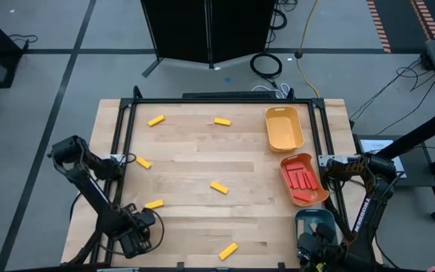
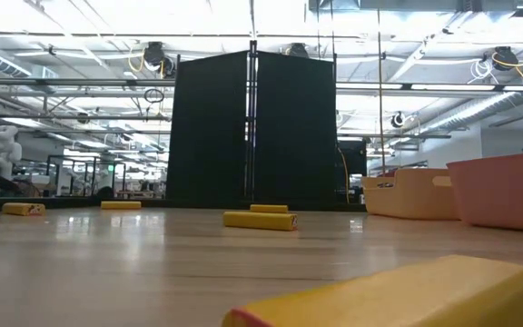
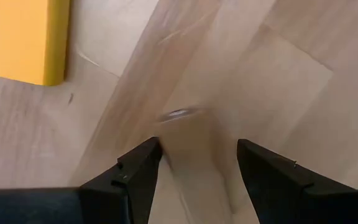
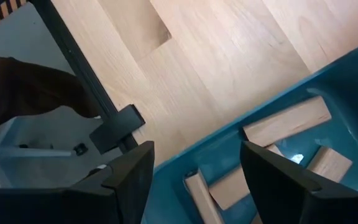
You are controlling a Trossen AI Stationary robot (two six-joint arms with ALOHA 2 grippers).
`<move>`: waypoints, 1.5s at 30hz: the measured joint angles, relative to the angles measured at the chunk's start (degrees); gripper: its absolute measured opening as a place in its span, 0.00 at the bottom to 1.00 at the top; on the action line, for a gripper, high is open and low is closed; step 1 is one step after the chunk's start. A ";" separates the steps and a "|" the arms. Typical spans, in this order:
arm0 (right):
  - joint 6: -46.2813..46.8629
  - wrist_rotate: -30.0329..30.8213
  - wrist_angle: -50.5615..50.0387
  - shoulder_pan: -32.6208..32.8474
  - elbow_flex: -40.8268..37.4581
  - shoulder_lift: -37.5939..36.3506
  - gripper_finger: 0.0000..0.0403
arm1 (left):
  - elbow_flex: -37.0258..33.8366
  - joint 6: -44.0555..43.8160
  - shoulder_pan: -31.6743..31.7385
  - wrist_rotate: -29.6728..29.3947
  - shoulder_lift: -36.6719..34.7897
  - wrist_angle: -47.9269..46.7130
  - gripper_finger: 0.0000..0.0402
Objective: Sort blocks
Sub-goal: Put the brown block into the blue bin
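Six yellow blocks lie loose on the wooden surface (image 1: 202,159): two near the far edge (image 1: 155,120) (image 1: 222,121), one at the left rail (image 1: 143,162), one in the middle (image 1: 218,187), one at the near edge (image 1: 228,251), and one (image 1: 153,204) just beside the left arm. The red blocks (image 1: 303,180) already sit in the orange tray (image 1: 317,198), tan ones (image 4: 288,122) in the teal tray (image 1: 317,217), while the yellow tray (image 1: 284,128) holds nothing visible.

The left tool (image 3: 197,168) hovers low over the wood with its fingers apart and a tan block between them. The nearest yellow block (image 3: 30,38) lies off to one side of the fingers, not between them (in the overhead view its long axis runs roughly across the surface, slightly tilted). The left arm is clearly the closer one; it would likely need to shift sideways and align across the block's short width.

The right tool (image 4: 194,168) waits over the teal tray, fingers apart and empty.
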 joint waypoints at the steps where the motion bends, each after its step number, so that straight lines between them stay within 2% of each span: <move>1: 0.00 0.00 0.00 0.00 0.00 0.00 0.57 | 0.02 0.06 -0.02 -0.04 0.62 -0.13 0.53; 6: 0.08 -0.12 0.59 0.00 0.00 0.00 0.57 | -0.03 2.11 -0.02 -0.03 1.09 -0.12 0.50; 11: 1.67 -0.06 1.26 0.00 0.00 0.00 0.57 | -0.09 4.57 0.04 -0.47 1.08 -0.62 0.33; 13: 1.61 2.40 2.48 0.01 0.00 0.02 0.57 | -0.09 6.28 0.03 -1.36 1.08 -0.58 0.24; 16: -3.15 13.62 7.17 0.11 0.00 0.75 0.57 | -0.09 9.04 0.01 -5.73 1.10 0.57 0.18; 21: -25.03 34.86 21.41 -0.70 0.00 2.24 0.57 | -0.52 19.74 1.08 -24.81 0.28 10.08 0.18; 24: -40.33 47.05 31.79 -2.59 0.00 3.28 0.57 | -0.36 31.89 3.15 -33.87 -0.41 22.62 0.21; 27: -55.54 52.01 41.88 -5.19 0.00 4.57 0.57 | -0.40 49.24 6.59 -37.74 -0.43 38.60 0.23; 29: -63.88 52.03 48.07 -7.24 0.00 5.54 0.57 | -0.36 60.74 9.16 -37.62 -0.49 49.66 0.23; 31: -69.71 50.65 52.96 -9.55 0.00 6.32 0.57 | -0.36 70.80 11.58 -34.70 -0.50 59.33 0.24; 35: -74.93 43.82 58.54 -14.16 0.00 7.38 0.57 | -0.34 84.87 15.65 -28.47 -0.52 74.94 0.24; 40: -75.86 40.49 60.28 -17.91 0.00 8.93 0.57 | -0.27 88.57 19.54 -20.42 -0.58 87.17 0.24; 43: -77.97 43.30 62.48 -18.92 0.00 8.98 0.57 | -0.27 88.34 20.79 -15.47 -0.39 90.16 0.24; 45: -80.33 45.88 64.87 -19.34 0.00 8.96 0.57 | -0.27 88.14 21.08 -14.52 0.29 92.55 0.24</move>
